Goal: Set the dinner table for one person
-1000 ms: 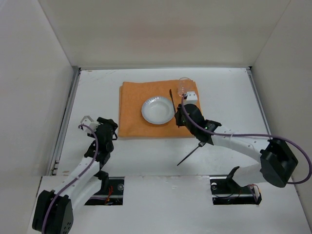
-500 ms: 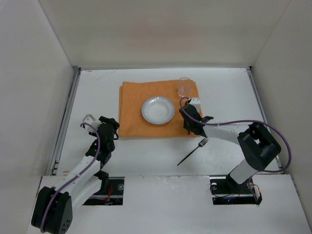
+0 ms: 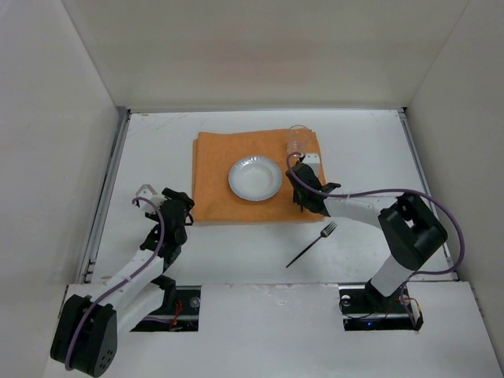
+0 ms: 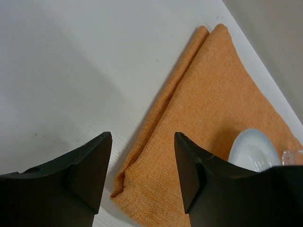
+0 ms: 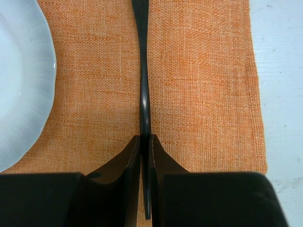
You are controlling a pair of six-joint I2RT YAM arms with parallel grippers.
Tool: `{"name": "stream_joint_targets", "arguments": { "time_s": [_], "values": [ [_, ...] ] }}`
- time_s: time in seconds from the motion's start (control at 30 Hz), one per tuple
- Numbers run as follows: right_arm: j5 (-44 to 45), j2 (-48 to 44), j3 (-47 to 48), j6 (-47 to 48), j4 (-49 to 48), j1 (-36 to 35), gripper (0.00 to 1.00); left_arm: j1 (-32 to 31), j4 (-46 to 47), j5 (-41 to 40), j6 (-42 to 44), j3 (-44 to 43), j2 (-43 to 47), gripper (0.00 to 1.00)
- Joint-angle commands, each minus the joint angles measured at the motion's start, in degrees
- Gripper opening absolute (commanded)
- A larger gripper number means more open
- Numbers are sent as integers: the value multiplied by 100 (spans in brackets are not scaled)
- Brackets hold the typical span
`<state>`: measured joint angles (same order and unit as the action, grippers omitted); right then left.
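The white dinner table [image 3: 157, 150] carries an orange placemat [image 3: 213, 173] with a white plate [image 3: 255, 178] on it and a clear glass [image 3: 297, 140] at its far right corner. My right gripper [image 3: 299, 197] is low over the placemat, right of the plate. In the right wrist view it [image 5: 145, 137] is shut on the handle of a thin black utensil [image 5: 143, 85] that lies along the placemat [image 5: 199, 85]. My left gripper [image 3: 185, 206] is open and empty; in its wrist view it [image 4: 142, 137] sits just above the placemat's near left corner [image 4: 208, 104].
A black fork [image 3: 311, 244] lies on the bare table in front of the placemat, near the right arm's forearm. Metal rails run along both table sides, with walls beyond. The plate [image 4: 253, 149] and glass [image 4: 292, 156] show far right in the left wrist view.
The right arm's elbow has folded in towards the table's middle, and its gripper has settled over the black utensil beside the plate. The left gripper has shifted slightly. The fork has not moved.
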<state>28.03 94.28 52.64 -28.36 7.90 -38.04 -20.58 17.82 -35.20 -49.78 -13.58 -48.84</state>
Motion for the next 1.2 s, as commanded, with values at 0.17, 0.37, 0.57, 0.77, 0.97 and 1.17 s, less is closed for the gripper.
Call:
{"name": "stream_joint_targets", "arguments": {
  "time_s": [0.17,0.37,0.57,0.77,0.97,1.17],
  "values": [
    [-123,100,71,-21,-210,65,18,-126,292,-119,74,-118,-134,50],
    [-140,-962,-96,6,-219,38,50,-599,590,30,415,-241,-188,34],
    [-255,-2324,-377,-55,-394,397,54,-1732,949,321,1662,-672,-433,32],
    [-394,-3336,-746,-486,-930,1153,12,-3341,1355,1023,2639,-1312,-1548,41],
    [-605,-3925,-1247,-662,-1106,1672,10,-4555,837,1471,3290,-2341,-2735,52],
    [-878,-4418,-1888,-855,-1317,2094,27,-5293,196,1727,3896,-3220,-3754,48]
  ]
}}
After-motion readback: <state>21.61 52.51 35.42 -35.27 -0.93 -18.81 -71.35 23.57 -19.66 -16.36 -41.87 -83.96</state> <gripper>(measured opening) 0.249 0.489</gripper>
